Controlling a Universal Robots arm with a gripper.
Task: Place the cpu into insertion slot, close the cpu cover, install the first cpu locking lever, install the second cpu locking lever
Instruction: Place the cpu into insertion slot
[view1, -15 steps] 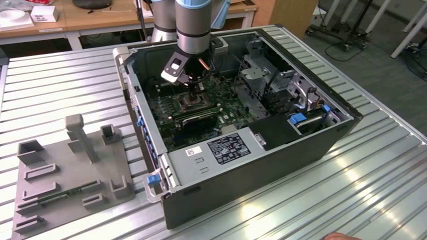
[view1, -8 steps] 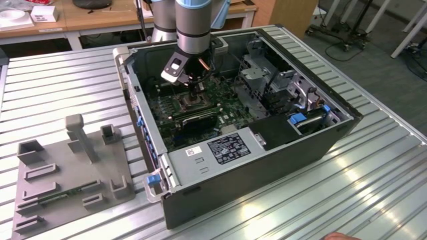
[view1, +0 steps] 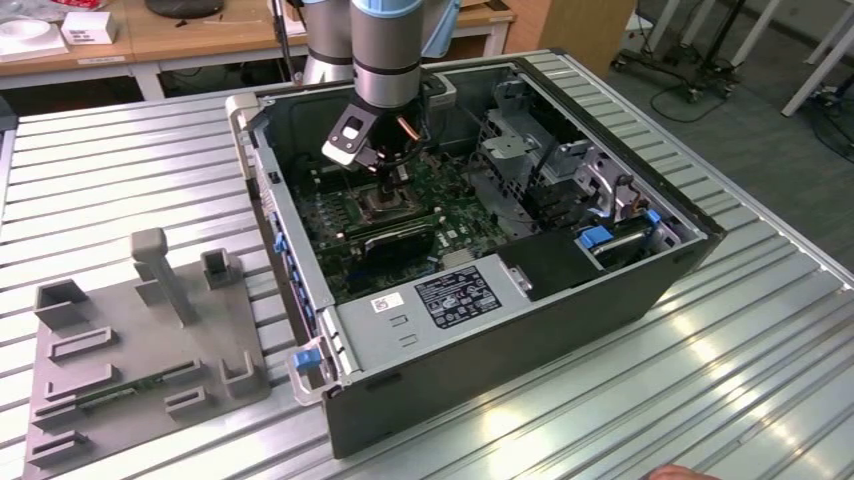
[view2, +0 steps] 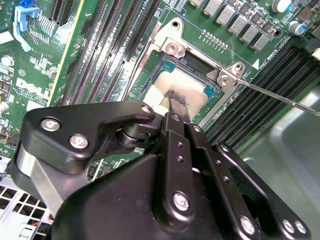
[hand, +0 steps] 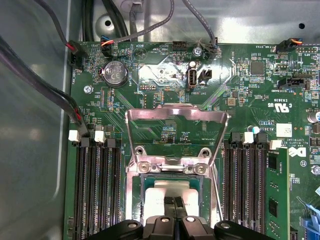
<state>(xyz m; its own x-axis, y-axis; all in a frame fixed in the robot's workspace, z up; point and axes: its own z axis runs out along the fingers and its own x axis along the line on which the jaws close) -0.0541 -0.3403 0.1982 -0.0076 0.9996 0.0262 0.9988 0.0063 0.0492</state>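
The cpu (view2: 192, 85) (hand: 172, 186), a silvery square chip, lies flat in the insertion slot (view2: 197, 62) on the green motherboard (view1: 454, 225). My gripper (view2: 177, 102) (hand: 174, 202) (view1: 388, 188) is shut, its two narrow black fingertips together on the middle of the chip's top. The cpu cover (hand: 175, 117), a silver frame with a cut-out centre, stands swung open past its hinge screws. A thin wire locking lever (view2: 280, 97) juts out from one socket corner, unlatched.
Long black memory slots (hand: 97, 185) (hand: 250, 180) flank the socket on both sides. Cables (hand: 45, 85) run along the case wall. The open computer case (view1: 561, 300) surrounds the board, with drive cages at the exterior view's right. A grey parts fixture (view1: 147, 340) sits on the table at the exterior view's left.
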